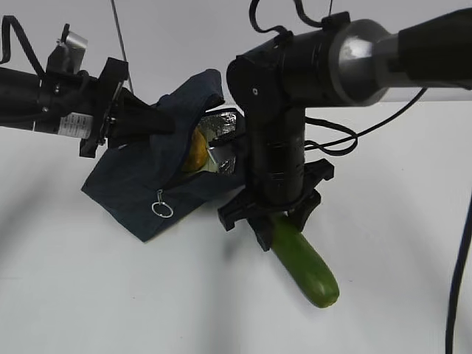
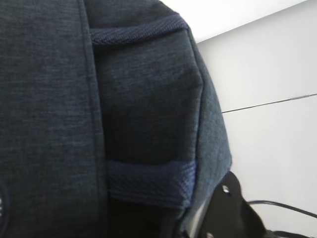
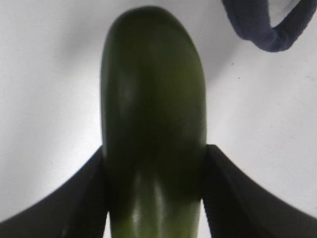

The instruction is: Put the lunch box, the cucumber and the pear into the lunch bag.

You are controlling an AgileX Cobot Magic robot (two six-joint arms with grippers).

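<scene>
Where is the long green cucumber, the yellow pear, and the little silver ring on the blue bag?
Long smooth dark green cucumber (image 1: 308, 271), exterior view, on its free lower half.
Small yellow pear (image 1: 196, 153), exterior view, on the side showing inside the bag's opening.
Silver ring pull (image 1: 162, 209), exterior view, on the ring's rim.

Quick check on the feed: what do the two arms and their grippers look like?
Both arms are matte black. The right arm has a silver metal collar and loose black cables; its gripper has broad black fingers. The left arm carries a white printed label and black cabling.
</scene>
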